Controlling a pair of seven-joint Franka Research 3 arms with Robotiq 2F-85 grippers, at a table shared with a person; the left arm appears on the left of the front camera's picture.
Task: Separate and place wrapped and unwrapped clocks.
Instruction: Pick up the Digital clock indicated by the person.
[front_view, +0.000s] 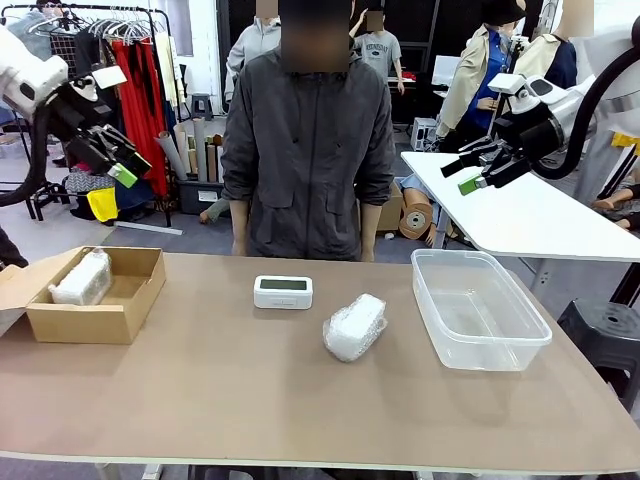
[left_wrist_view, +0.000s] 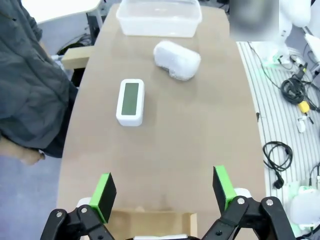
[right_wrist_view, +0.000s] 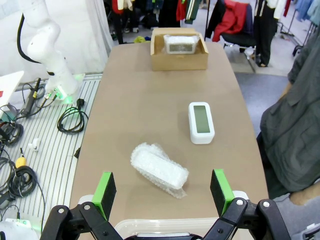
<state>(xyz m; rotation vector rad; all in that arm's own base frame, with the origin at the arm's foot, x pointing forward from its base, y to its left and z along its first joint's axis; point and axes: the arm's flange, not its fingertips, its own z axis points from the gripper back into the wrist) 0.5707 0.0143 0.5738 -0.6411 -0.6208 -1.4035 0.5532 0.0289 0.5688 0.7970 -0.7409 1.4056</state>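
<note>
While left end effector and right end effector gape wide, the cardboard box holds a wrapped bundle, probably a clock.

bare clock — wrapped bundle — another, seemingly

Clothing workshop-lab: garment rack, material rolls (floor cables too).

Clock between box and tub
</note>
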